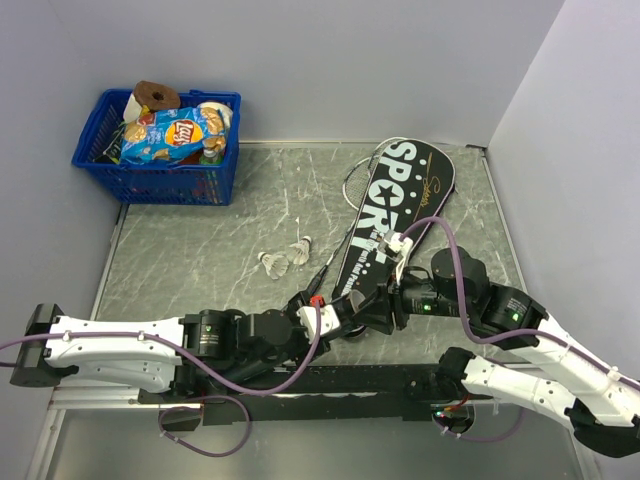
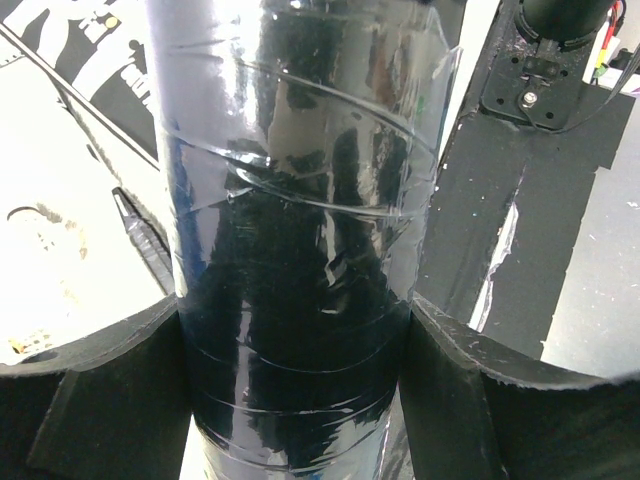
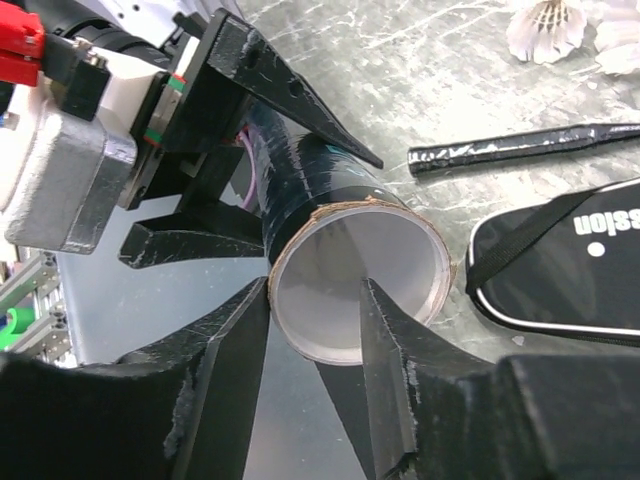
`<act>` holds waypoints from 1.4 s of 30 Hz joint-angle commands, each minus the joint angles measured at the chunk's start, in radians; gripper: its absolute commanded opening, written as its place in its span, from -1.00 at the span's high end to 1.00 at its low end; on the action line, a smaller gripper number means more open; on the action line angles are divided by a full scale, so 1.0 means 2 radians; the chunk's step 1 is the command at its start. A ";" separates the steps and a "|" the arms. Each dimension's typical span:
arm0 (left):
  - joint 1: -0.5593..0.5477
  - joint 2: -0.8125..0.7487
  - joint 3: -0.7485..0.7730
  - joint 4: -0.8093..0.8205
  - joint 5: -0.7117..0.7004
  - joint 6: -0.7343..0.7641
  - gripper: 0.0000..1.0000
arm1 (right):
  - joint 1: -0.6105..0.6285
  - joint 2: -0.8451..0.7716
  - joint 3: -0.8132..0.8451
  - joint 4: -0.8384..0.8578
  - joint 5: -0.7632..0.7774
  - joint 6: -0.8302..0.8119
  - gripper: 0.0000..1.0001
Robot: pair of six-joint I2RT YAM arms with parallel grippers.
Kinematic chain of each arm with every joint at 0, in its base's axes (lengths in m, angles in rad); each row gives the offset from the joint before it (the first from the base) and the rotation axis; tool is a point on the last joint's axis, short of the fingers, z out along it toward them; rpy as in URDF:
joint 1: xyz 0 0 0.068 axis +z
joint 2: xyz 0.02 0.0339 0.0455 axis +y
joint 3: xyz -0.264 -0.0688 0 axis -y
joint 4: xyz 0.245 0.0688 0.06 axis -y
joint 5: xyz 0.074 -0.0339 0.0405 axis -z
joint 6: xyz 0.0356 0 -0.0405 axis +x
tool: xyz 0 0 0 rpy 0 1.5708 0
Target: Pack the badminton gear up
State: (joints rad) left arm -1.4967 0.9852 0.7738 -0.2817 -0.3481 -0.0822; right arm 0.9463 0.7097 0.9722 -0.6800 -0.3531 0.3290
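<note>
Currently left pincer [image 2: 295, 340] is clamping the dark tube [image 2: 300, 180]; right pincer [image 3: 316, 290] is straddling tube's rim, grip unclear

The tube [image 2: 300, 250] runs off the top and bottom of the left wrist view. Seen from above, the left gripper [image 1: 320, 329] and right gripper [image 1: 385, 310] hide most of it. At upper right the bag [image 1: 400, 205] covers much of the rackets [image 1: 357, 178]. The right wrist view crops the bag's lettering.
</note>
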 commanded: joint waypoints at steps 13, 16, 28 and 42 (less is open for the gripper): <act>-0.011 0.006 -0.007 -0.036 0.010 -0.031 0.42 | 0.003 -0.007 0.002 0.043 -0.062 0.016 0.61; -0.012 0.001 -0.009 -0.035 0.011 -0.030 0.42 | 0.003 -0.007 0.001 0.046 -0.071 0.017 0.89; -0.019 -0.004 -0.013 -0.026 0.019 -0.031 0.42 | 0.003 -0.037 0.012 0.036 -0.078 0.025 1.00; -0.033 -0.007 -0.015 -0.025 0.012 -0.030 0.43 | 0.000 -0.064 0.068 -0.030 -0.006 0.005 1.00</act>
State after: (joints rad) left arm -1.5486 0.9791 0.7670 -0.2333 -0.3298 -0.1085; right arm 0.9466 0.6411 1.0153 -0.7269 -0.4297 0.3748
